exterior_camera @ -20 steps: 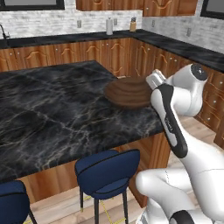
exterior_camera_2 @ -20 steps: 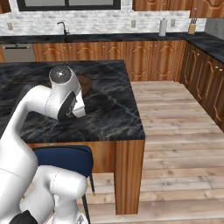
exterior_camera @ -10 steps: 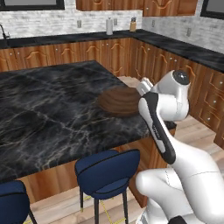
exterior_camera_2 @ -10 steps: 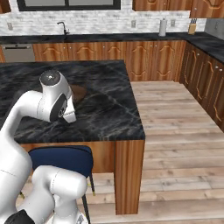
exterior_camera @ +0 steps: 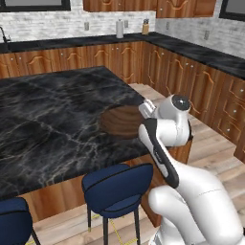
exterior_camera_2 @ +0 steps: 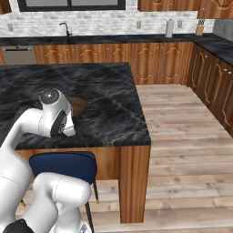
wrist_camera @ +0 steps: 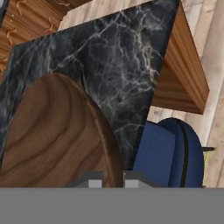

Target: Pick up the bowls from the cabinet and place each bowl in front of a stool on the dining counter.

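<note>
From the left base view, the brown bowl [exterior_camera: 125, 121] sits low over the black marble tabletop [exterior_camera: 57, 119] of the island, near the edge that faces the robot and toward the island's right-hand corner. Whether it rests on the marble or hangs just above it cannot be told. The white arm [exterior_camera: 165, 139] bends over that edge, and its wrist covers the bowl's near right rim, so the pincer itself is hidden here. A blue stool [exterior_camera: 117, 186] stands on the floor just below the edge, in front of the bowl and slightly to its left; part of a second stool [exterior_camera: 14, 222] shows at the lower left. Along the far wall counter stand a pale canister [exterior_camera: 119, 28] and a knife block [exterior_camera: 145, 27].

From the right base view, a sliver of the bowl [exterior_camera_2: 78, 106] shows behind the arm's round wrist joint, over the tabletop [exterior_camera_2: 109, 104] near its front edge. The blue stool [exterior_camera_2: 63, 166] is tucked under that edge directly below. A tap [exterior_camera_2: 67, 29] rises at the back wall.

In the hand view, the pincer [wrist_camera: 109, 179] is closed narrow on the wood-grain bowl [wrist_camera: 52, 144], its two fingertips [wrist_camera: 89, 180] pinching the rim at the bottom. Beyond the bowl lies the marble [wrist_camera: 113, 65], and past its wooden edge the blue stool seat [wrist_camera: 168, 153] is on the floor.
</note>
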### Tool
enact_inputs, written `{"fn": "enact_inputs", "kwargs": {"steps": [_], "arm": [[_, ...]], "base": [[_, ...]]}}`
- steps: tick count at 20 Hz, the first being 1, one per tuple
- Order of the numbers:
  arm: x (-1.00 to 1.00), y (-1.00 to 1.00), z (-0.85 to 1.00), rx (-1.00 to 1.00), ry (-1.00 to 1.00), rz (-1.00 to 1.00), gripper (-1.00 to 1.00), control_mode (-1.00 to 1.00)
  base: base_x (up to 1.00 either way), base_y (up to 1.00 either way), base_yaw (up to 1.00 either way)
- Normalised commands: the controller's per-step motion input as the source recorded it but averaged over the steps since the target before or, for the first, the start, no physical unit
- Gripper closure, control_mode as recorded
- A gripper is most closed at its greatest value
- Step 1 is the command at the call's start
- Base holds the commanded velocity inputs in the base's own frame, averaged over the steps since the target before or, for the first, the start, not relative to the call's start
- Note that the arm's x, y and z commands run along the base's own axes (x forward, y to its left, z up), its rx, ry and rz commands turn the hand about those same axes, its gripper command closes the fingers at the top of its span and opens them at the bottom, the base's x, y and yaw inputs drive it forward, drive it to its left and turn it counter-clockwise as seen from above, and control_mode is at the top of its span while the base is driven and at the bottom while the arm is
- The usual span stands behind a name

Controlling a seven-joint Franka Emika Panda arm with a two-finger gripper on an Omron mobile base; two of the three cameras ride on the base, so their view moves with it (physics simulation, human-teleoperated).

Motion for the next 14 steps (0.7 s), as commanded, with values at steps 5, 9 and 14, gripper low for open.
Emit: {"fn": "enact_inputs", "kwargs": {"steps": [5,9,14], "arm": [[0.34,0.24,-0.45,0.00,0.00,0.00,1.00,-1.00],[0.30,0.26,-0.44,0.00,0.00,0.00,1.00,-1.00],[0.25,0.17,-0.35,0.00,0.00,0.00,1.00,-1.00]], "base": [[0.00,0.00,0.00],[0.00,0.00,0.00],[0.00,0.00,0.00]]}}
